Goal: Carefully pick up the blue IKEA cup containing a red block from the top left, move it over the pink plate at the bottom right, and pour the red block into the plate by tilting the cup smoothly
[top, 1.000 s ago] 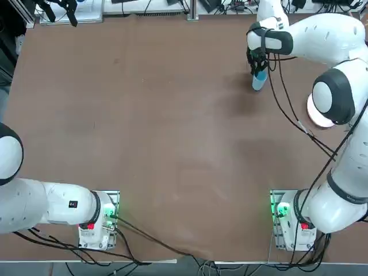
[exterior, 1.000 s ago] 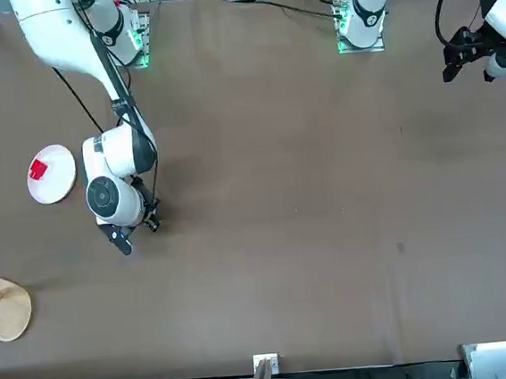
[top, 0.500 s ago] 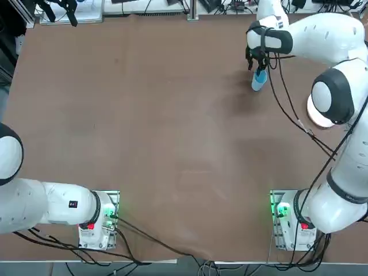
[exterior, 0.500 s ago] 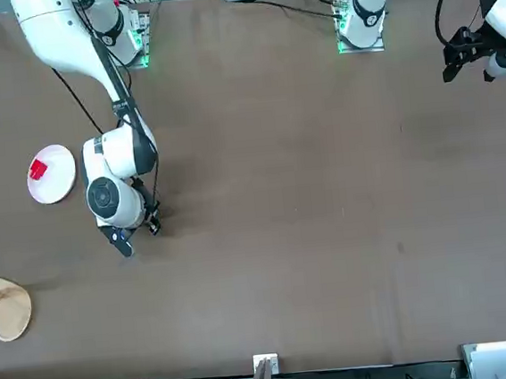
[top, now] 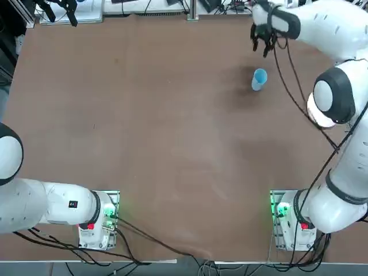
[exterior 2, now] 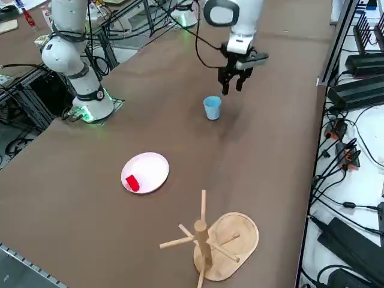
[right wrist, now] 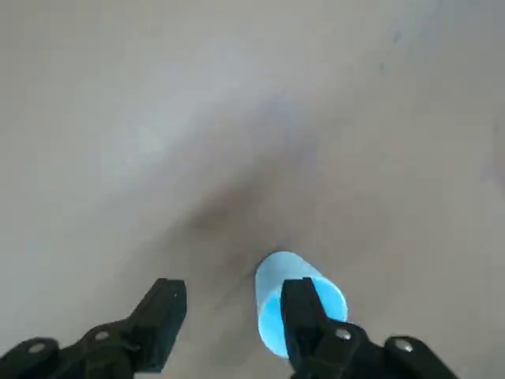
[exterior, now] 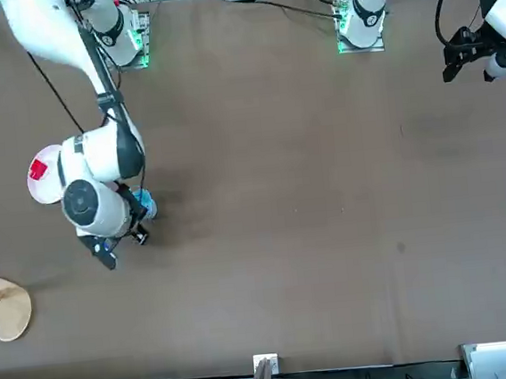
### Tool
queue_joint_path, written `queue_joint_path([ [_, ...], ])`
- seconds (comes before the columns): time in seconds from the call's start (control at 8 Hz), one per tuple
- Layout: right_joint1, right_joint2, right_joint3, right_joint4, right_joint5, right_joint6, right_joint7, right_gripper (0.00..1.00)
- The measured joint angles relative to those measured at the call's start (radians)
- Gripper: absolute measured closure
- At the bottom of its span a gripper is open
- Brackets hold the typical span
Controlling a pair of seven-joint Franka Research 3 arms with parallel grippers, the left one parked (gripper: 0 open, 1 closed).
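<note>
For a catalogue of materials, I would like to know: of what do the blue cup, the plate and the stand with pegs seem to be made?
The blue cup: probably smooth plastic, given its even colour.
The plate: plastic or glazed ceramic; its smooth, pale pink surface leaves this open.
The stand with pegs: apparently bare wood, judging by its tan colour.

robotics lab bench, by the fittings

white robot arm (top: 339, 92) on a bolted base at lower right of top view; loose black cables (exterior 2: 336, 174) and power adapters (exterior 2: 354, 240) along the right of right side view.
</note>
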Motion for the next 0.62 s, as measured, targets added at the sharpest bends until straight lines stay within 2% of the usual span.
queue_joint_path([
  [0.12, -0.011, -0.018, -0.001, 0.047, 0.007, -0.023, -0.033, 0.05],
  [0.25, -0.027, -0.041, -0.001, 0.077, 0.009, -0.040, -0.094, 0.00],
  [0.62, -0.137, -0.110, -0.002, 0.092, 0.009, -0.091, -0.486, 0.00],
])
